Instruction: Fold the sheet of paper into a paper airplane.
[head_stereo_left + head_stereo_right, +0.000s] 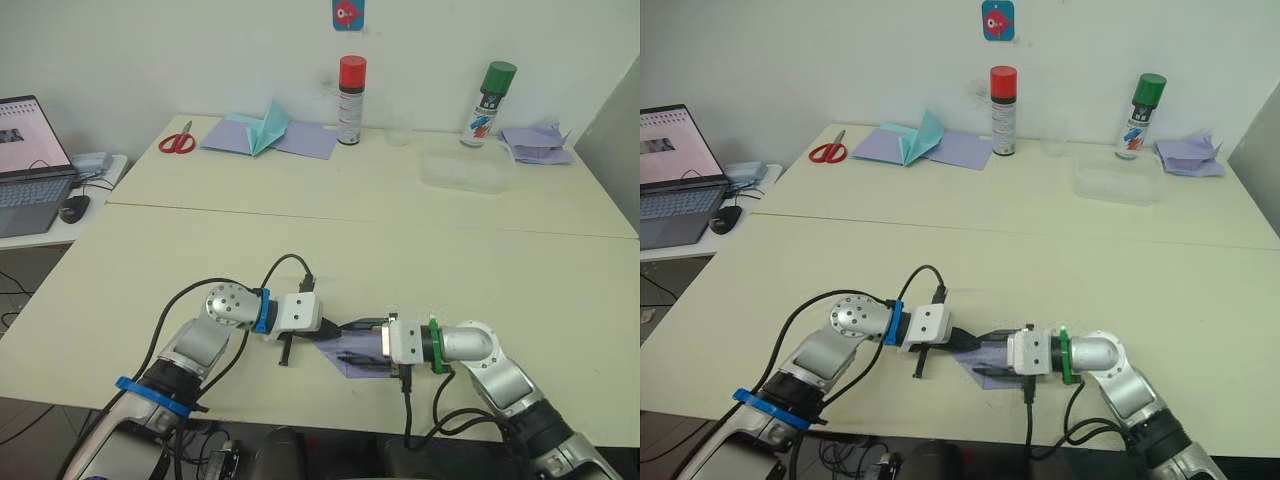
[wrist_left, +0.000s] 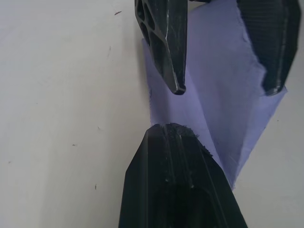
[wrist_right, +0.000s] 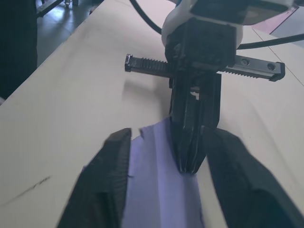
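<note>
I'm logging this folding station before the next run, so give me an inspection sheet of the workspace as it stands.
Surface: cream table, a seam running across it.
Job's things: lavender sheet of paper, partly folded, flat at the near edge between both hands.
Clutter: red scissors, teal paper plane on lavender sheets, red-capped spray can, green-capped spray can, clear tray, crumpled lavender paper pile.
Hands: left hand shut, tip pressing the paper; right hand open, its fingers straddling the paper.
Cables: black leads looping off both wrists.
Surroundings: open laptop and mouse on a side desk.
</note>
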